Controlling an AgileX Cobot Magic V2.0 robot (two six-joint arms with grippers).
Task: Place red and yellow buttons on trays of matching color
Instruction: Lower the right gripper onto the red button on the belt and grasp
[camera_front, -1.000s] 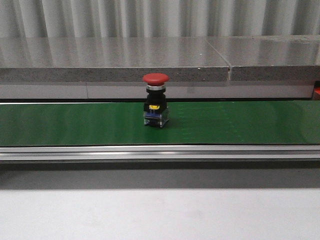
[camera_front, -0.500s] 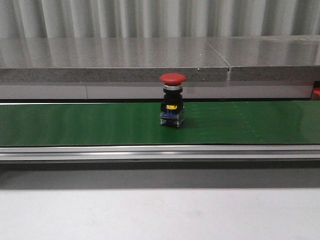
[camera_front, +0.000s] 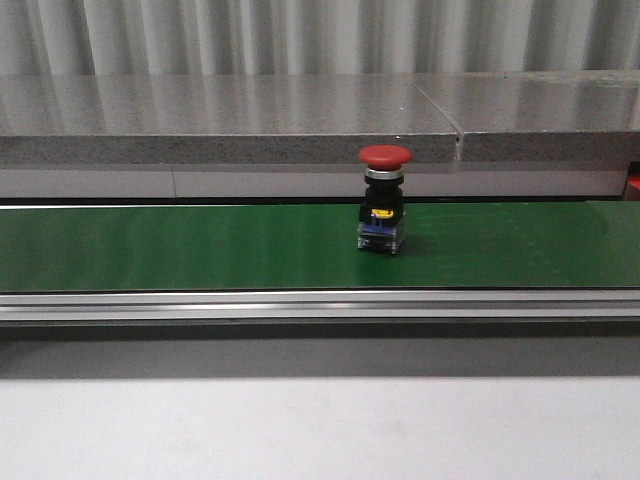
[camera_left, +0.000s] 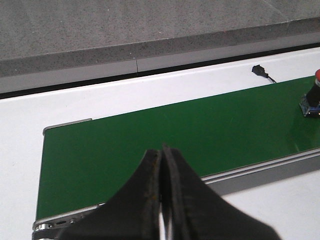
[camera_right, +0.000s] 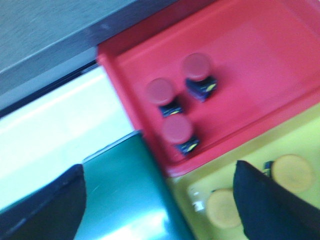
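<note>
One red button (camera_front: 384, 196) stands upright on the green belt (camera_front: 180, 247) in the front view, a little right of centre of the frame, its mushroom cap on top and its clear base touching the belt. A grey stone ledge (camera_front: 230, 120) runs across the frame behind it, and the white desk (camera_front: 320, 430) fills the bottom. Neither of my arms shows in that view.

From my left wrist view, the same button sits at the far right edge of the frame (camera_left: 314, 97), partly cut off, on the belt. My left gripper (camera_left: 162, 165) is at bottom centre, its two dark fingers pressed together with nothing between them, above the near edge of the belt. A small black plug (camera_left: 259, 70) lies on the white desk at upper right, beyond the belt.

My right wrist view is blurred. My right gripper (camera_right: 160, 195) is spread wide, one finger at the lower left and the other at the lower right, holding nothing. Three red buttons (camera_right: 178, 129) lie close together in the red tray (camera_right: 260, 55) in the upper middle. The yellow tray (camera_right: 295, 135), touching it at lower right, holds two yellow buttons (camera_right: 223, 208). The belt's end reaches the lower left of that frame.
</note>
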